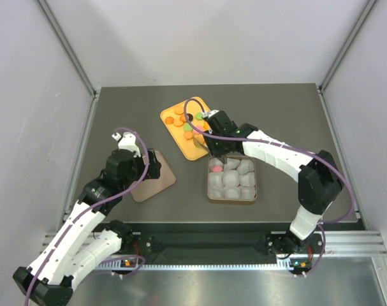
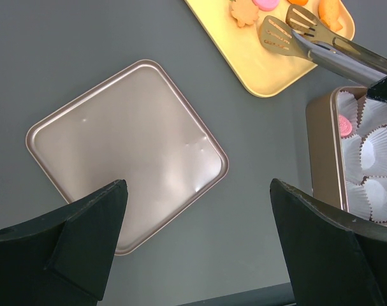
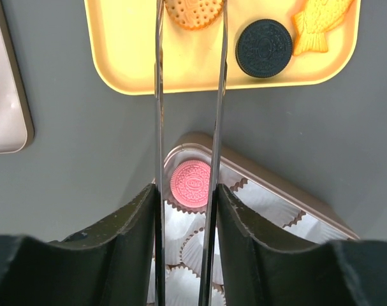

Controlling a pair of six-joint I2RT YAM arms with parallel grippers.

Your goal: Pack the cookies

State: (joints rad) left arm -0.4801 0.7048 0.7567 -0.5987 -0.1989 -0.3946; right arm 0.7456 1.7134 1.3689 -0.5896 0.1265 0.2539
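Right claw [image 3: 185,197] pinching tongs [image 3: 159,95], pink cookie [image 3: 190,183] below, between tong arms, left claw [image 2: 198,188] spread

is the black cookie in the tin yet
No, the black cookie lies on the yellow tray, while a pink cookie sits in the tin.

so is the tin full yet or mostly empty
Mostly empty: one pink cookie lies in a corner cup of the tin; the other white paper cups in view hold nothing.
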